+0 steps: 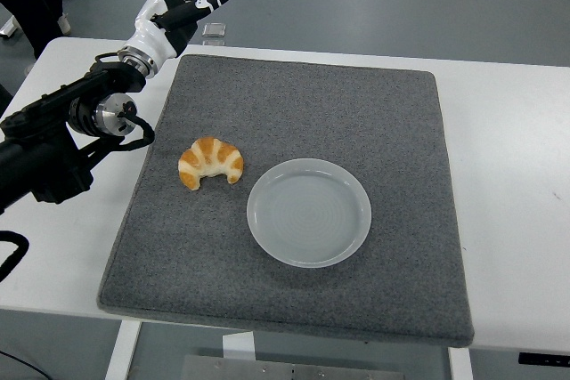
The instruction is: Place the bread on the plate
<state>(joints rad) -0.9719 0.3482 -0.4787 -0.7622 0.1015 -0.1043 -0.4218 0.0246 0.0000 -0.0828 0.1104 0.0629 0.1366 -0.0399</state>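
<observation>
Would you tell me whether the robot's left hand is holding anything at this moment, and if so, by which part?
Nothing is held. The left hand is open above the table's far left edge; the bread lies on the grey mat.

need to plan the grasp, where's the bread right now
In the head view the bread lies on the grey mat, left of centre, just left of the empty plate and not touching it.

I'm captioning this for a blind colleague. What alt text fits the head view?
A golden croissant-shaped bread lies on a grey felt mat, just left of an empty round pale-blue plate. The left robot hand, fingers spread, is raised over the white table's far-left corner, holding nothing.
</observation>
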